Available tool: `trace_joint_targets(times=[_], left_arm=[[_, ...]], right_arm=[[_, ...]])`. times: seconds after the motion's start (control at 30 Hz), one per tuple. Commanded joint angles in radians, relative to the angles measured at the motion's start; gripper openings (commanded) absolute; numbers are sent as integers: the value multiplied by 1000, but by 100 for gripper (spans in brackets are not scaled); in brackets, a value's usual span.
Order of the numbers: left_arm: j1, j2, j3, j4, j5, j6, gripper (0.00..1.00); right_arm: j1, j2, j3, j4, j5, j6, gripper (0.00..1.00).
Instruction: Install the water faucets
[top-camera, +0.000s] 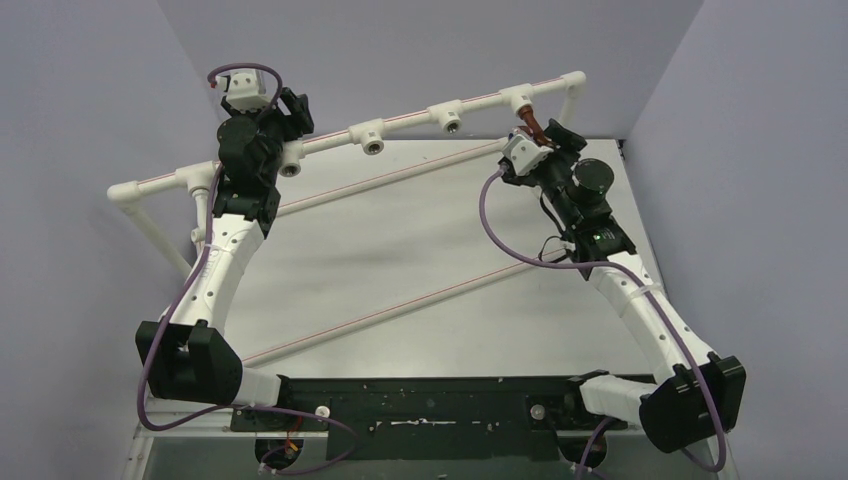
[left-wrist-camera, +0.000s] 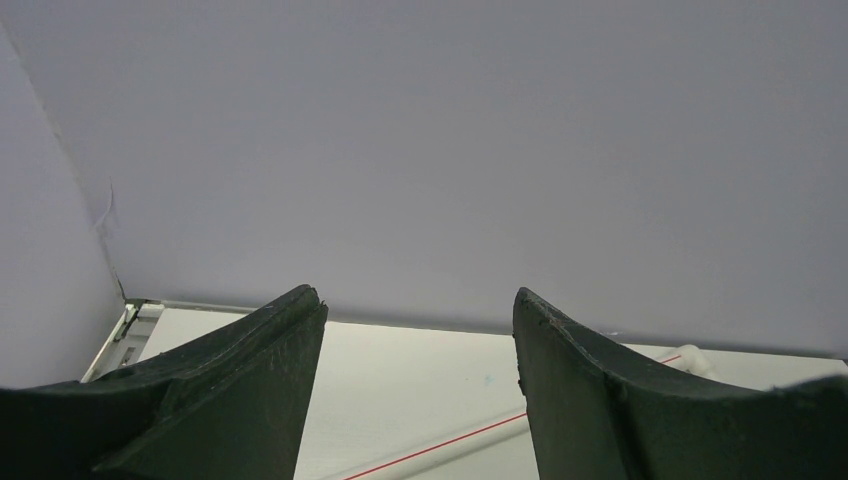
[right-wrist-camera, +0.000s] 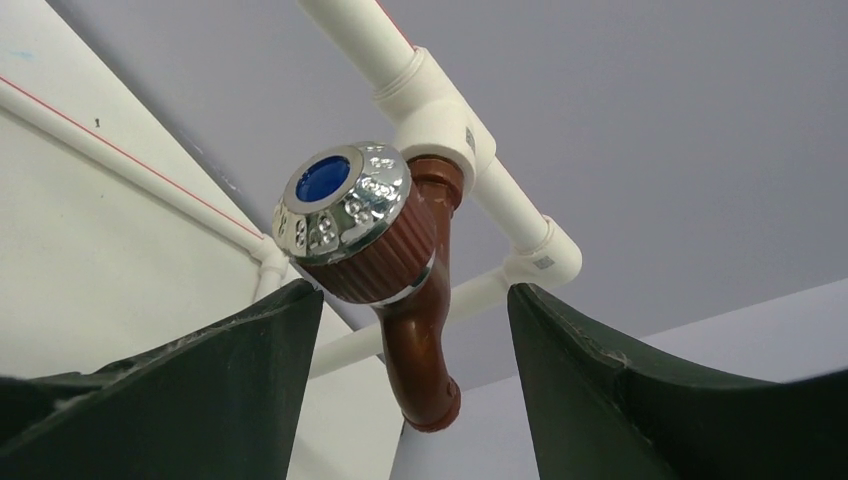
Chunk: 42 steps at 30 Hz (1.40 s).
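Note:
The dark reddish-brown faucet, with a silvery knob cap and blue centre, has its end in the white tee socket at the right end of the pipe frame's top rail. It also shows in the top view. My right gripper is open, with a finger on each side of the faucet's spout and not touching it. My left gripper is open and empty, up near the left part of the rail. The all-white faucet is not in view.
Tee sockets sit along the rail, and another sits beside my left arm. Two red-striped white pipes cross the table diagonally. Grey walls close in the back and both sides.

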<state>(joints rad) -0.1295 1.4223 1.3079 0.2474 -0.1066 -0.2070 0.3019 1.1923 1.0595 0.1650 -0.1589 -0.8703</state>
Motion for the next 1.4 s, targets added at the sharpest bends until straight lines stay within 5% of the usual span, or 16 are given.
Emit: trace_joint_targets(times=[0.0, 0.17, 0.4, 0.73, 1.37], left_arm=[[-12, 85, -64, -235, 56, 42, 66], [-9, 84, -64, -235, 56, 42, 66], [-8, 86, -63, -236, 57, 40, 66], [-8, 86, -64, -235, 59, 40, 66], [-5, 83, -64, -234, 68, 32, 66]], right_arm=[[2, 25, 68, 122, -14, 39, 67], [2, 50, 76, 161, -21, 94, 52], [0, 54, 44, 240, 30, 222, 0], [-9, 37, 7, 373, 136, 734, 0], [-25, -7, -18, 273, 349, 1853, 0]])
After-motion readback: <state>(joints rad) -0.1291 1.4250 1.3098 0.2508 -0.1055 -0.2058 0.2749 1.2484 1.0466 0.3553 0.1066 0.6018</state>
